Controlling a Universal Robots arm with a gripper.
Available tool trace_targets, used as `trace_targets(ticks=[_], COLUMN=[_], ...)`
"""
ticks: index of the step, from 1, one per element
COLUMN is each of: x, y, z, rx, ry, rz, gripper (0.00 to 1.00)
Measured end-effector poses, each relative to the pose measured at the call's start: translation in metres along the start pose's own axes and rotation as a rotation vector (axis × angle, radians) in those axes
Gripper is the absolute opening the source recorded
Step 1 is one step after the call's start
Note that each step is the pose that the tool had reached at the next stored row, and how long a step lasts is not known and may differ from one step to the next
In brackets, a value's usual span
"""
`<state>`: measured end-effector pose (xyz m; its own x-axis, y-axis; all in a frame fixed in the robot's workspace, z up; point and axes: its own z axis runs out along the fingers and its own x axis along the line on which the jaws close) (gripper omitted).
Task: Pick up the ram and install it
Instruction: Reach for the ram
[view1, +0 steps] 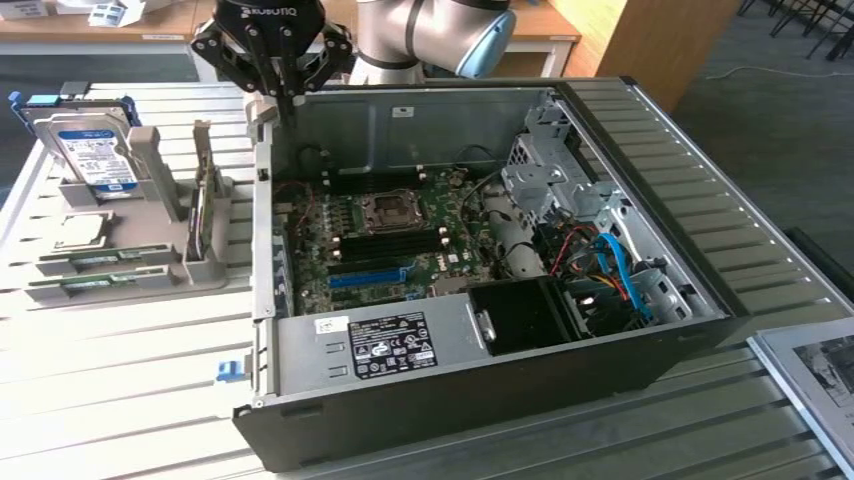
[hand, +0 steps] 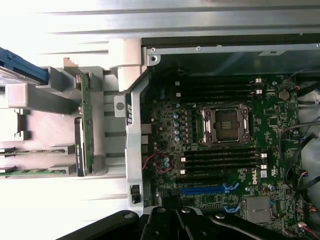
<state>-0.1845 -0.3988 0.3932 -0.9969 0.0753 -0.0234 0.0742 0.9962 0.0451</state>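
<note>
White slatted table (view1: 120, 400) carries an open PC case (view1: 467, 400). My claw (view1: 284, 105) hangs clenched and empty over the case's 11 o'clock corner in the exterior view. Grey rack (view1: 160, 270) sits at the case's 9 o'clock. Ram (view1: 100, 258) stands in a low slot at the rack's 7 o'clock, untouched. Another green stick (hand: 86, 120) stands on edge nearby. Hard drive (view1: 91, 150) stands at the rack's 12 o'clock.

Green circuit-board ram sticks (view1: 100, 258) standing on edge: two
Thin green board (hand: 86, 120) standing upright: one
Silver blue-labelled hard drive (view1: 96, 155): one
Open black metal computer case (view1: 467, 400): one
Long blue motherboard slot (view1: 363, 276): one
</note>
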Motion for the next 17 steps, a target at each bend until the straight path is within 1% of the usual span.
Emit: trace_targets(ticks=[17], x=[0.024], y=[-0.0018], z=[-0.0006], rx=[0.0001], ry=[0.0001], rz=[0.0], gripper=[0.1])
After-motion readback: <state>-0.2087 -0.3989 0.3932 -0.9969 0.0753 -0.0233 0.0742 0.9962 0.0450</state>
